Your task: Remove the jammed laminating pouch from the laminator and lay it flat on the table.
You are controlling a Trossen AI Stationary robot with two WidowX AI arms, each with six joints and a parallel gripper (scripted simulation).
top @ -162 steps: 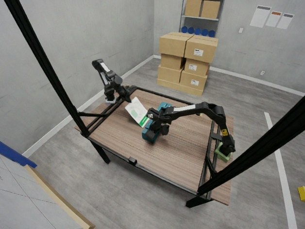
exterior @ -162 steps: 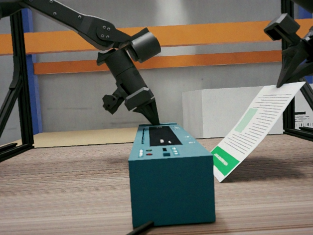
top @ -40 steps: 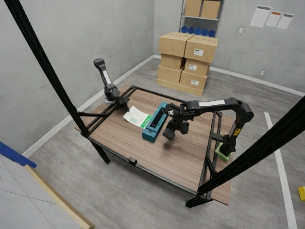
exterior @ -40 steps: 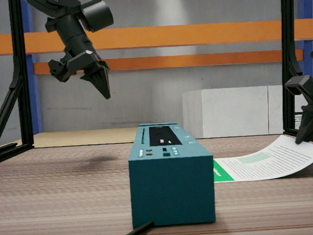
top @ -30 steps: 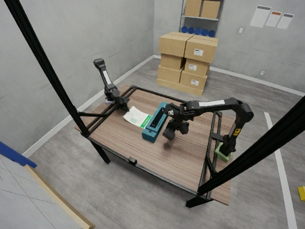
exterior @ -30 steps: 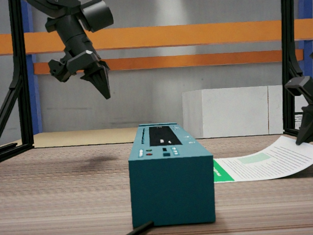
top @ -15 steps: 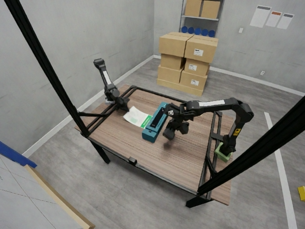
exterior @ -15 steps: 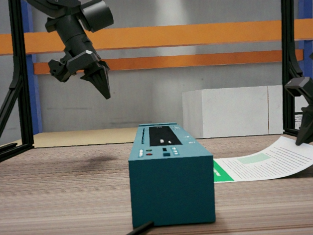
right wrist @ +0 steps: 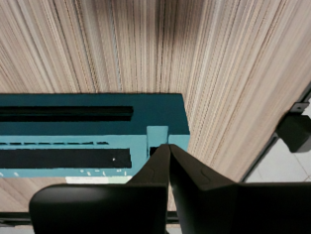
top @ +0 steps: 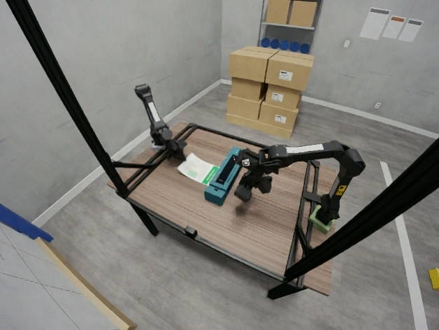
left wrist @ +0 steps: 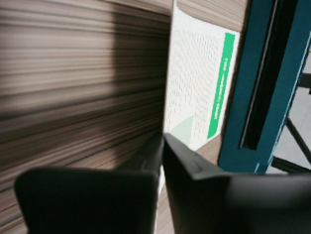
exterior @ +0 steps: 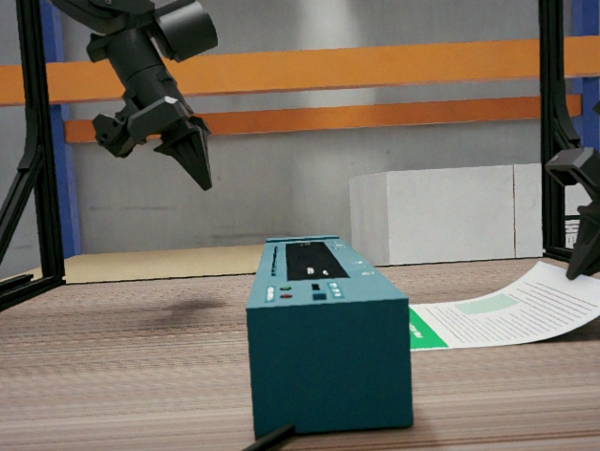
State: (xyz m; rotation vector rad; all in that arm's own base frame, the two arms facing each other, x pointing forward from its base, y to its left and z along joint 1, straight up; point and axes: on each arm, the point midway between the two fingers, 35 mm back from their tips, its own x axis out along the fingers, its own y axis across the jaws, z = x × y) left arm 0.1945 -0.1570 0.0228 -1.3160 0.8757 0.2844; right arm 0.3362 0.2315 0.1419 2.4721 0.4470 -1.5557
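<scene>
The teal laminator (top: 222, 193) (exterior: 330, 363) (left wrist: 248, 161) (right wrist: 158, 114) stands upright on the table. The white pouch with a green band (top: 198, 169) (exterior: 489, 325) (left wrist: 190, 64) lies on its slot side, green end close against its wall; I cannot tell whether any part is inside. My left gripper (top: 184, 159) (exterior: 572, 277) (left wrist: 161, 139) is shut on the pouch's outer edge, which curves up off the table. My right gripper (exterior: 208, 187) (right wrist: 167, 151) is shut and empty, raised above the table on the laminator's other side. A black cord (exterior: 268, 439) shows at the laminator's near end in the exterior view.
The table (top: 212, 219) has a black frame (top: 226, 135) around it. A green block (top: 321, 226) is at the right arm's base. A small black box (top: 191, 231) (right wrist: 297, 133) sits on the frame's edge. The right arm reaches over the table beside the laminator.
</scene>
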